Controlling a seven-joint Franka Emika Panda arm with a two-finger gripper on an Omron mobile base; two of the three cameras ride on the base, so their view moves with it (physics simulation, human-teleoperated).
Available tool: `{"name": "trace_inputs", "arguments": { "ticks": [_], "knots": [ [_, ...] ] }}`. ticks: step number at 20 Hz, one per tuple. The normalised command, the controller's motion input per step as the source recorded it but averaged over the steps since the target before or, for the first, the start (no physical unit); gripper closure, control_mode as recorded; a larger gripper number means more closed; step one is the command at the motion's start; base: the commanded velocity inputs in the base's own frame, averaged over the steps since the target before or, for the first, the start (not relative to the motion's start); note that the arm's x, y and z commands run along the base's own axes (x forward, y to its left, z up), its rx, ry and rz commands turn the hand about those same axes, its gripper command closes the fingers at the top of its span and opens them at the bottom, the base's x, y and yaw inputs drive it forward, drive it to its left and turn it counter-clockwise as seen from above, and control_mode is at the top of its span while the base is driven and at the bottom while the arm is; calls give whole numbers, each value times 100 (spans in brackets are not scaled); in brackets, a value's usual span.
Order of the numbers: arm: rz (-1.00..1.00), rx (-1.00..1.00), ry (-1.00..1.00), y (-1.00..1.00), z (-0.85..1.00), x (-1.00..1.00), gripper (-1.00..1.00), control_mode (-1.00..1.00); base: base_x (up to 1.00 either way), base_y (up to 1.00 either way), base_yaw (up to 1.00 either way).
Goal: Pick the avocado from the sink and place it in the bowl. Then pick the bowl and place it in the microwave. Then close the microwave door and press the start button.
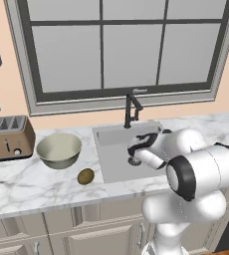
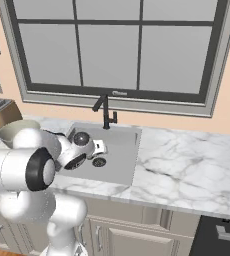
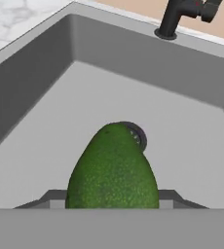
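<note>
The gripper (image 3: 112, 204) is lowered into the sink (image 3: 46, 97), its jaws set on either side of the avocado (image 3: 112, 170); in the hand view the two dark finger tips (image 3: 50, 198) flank the fruit's lower body and appear to touch it, so the avocado looks clamped between them, though whether it is lifted clear of the basin floor cannot be told. The avocado stands with its narrow end toward the round drain (image 3: 137, 135), which it partly covers. The black faucet (image 3: 182, 14) rises from the sink's back rim. In the left base view the arm (image 1: 196, 169) bends over the front edge of the counter (image 1: 27, 184) and reaches down into the basin. On the counter left of the sink, the bowl (image 1: 59, 149) sits upright near the basin's left rim. An olive-brown fruit (image 1: 85, 176) lies just in front of the bowl, toward the counter's front edge, apart from it. A toaster (image 1: 7, 137) stands further left, beside the bowl.
</note>
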Motion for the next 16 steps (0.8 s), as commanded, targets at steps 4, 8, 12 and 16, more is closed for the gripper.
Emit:
{"name": "trace_inputs", "arguments": {
  "ticks": [4, 8, 12, 16],
  "knots": [
    [0, 0, 13, 78, 100, -4, 100, -100, 0, 0, 0],
    [1, 1, 19, 81, 100, -8, 100, -100, 0, 0, 0],
    [1, 7, 19, 60, 100, -26, 100, -100, 0, 0, 0],
    [5, 11, 18, 56, 89, -38, 100, -100, 0, 0, 0]
  ]
}}
